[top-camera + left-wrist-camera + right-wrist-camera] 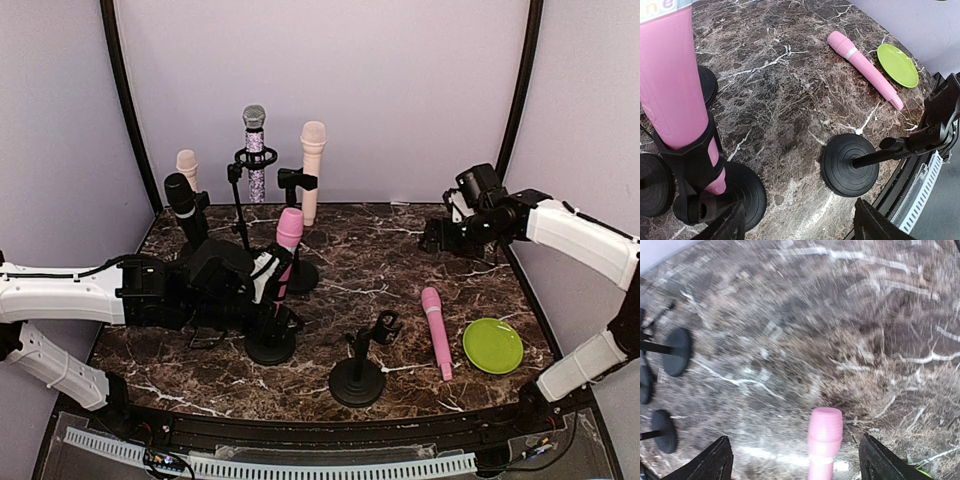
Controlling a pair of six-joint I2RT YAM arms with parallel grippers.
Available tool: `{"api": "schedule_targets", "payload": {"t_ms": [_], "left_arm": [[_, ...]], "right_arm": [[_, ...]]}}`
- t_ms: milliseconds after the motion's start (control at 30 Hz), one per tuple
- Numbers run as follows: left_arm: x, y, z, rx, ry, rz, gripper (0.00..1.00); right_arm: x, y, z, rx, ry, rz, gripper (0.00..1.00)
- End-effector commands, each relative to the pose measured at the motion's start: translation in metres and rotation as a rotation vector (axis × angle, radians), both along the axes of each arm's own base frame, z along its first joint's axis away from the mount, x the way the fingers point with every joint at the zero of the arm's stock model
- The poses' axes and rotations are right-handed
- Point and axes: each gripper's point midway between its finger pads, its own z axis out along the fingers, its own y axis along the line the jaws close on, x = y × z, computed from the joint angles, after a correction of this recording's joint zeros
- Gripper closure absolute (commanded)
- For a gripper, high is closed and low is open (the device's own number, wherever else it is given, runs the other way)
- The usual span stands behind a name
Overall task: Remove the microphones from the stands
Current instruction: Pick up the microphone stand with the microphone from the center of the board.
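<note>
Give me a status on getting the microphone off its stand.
Not done yet, though a loose pink microphone lies flat beside the green plate, and the front stand is empty. In hand: the left gripper is open beside the upright pink microphone, not yet around it; the right gripper hangs open, holding nothing. Left: that microphone sits in its clip, so gripping and lifting remain.

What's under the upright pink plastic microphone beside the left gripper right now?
The pink plastic microphone sits in a black clip holder; its tapered tail pokes through above a round black stand base on the marble table. The post joining clip and base is covered.
</note>
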Motion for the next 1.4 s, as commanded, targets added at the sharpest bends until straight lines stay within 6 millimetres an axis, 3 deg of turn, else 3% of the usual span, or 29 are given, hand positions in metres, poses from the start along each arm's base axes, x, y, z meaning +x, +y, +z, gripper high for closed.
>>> {"api": "schedule_targets", "payload": {"t_ms": [0, 233, 600, 700, 900, 1100, 1367], "left_arm": [[0.000, 0.004, 0.009, -0.036, 0.011, 0.019, 0.24], [0.001, 0.011, -0.006, -0.042, 0.028, 0.035, 0.24], [-0.004, 0.016, 0.006, -0.100, 0.018, 0.025, 0.24], [-0.005, 0.020, 0.006, -0.098, 0.027, 0.030, 0.24], [-0.005, 0.025, 0.004, -0.076, 0.050, 0.041, 0.24], [-0.006, 0.030, 0.004, -0.081, 0.057, 0.052, 0.24], [-0.008, 0.039, 0.003, -0.092, 0.063, 0.069, 0.24]], "right_arm": [[-0.007, 0.024, 0.072, 0.147, -0.132, 0.049, 0.11], [-0.038, 0.079, 0.153, 0.288, -0.267, 0.154, 0.11], [-0.098, 0.199, 0.204, 0.580, -0.346, 0.464, 0.09], [-0.109, 0.231, 0.204, 0.579, -0.352, 0.538, 0.08], [-0.095, 0.272, 0.184, 0.468, -0.361, 0.557, 0.08], [-0.065, 0.288, 0.162, 0.366, -0.380, 0.489, 0.13], [-0.055, 0.315, 0.137, 0.332, -0.353, 0.524, 0.27]]}}
